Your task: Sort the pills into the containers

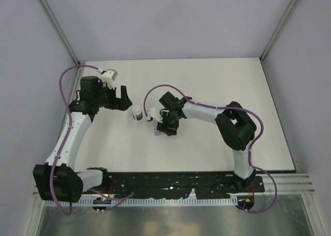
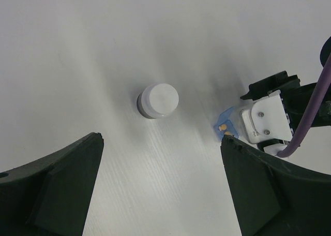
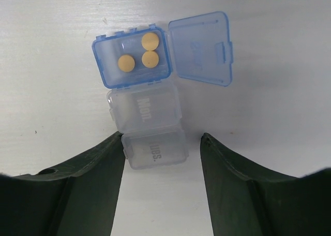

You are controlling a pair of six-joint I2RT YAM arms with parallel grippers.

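Note:
A round white bottle with a white cap [image 2: 158,100] stands upright on the table, ahead of my open, empty left gripper [image 2: 163,137]; it also shows in the top view [image 1: 137,113]. A pill organizer strip lies flat. Its blue compartment [image 3: 132,55] is open, lid [image 3: 201,49] flipped aside, with three yellow pills [image 3: 149,41] inside. Clear compartments marked "Mon." [image 3: 147,109] and "Tues." [image 3: 155,148] are closed. My right gripper [image 3: 161,137] is open, its fingers on either side of the "Tues." end, the left finger touching it. No clear vial with a blue cap is in view.
In the top view my left gripper [image 1: 123,99] hovers left of the bottle, and my right gripper [image 1: 164,130] sits just right of it over the organizer [image 1: 156,133]. The right wrist's white camera mount [image 2: 264,119] is close to my left gripper's right finger.

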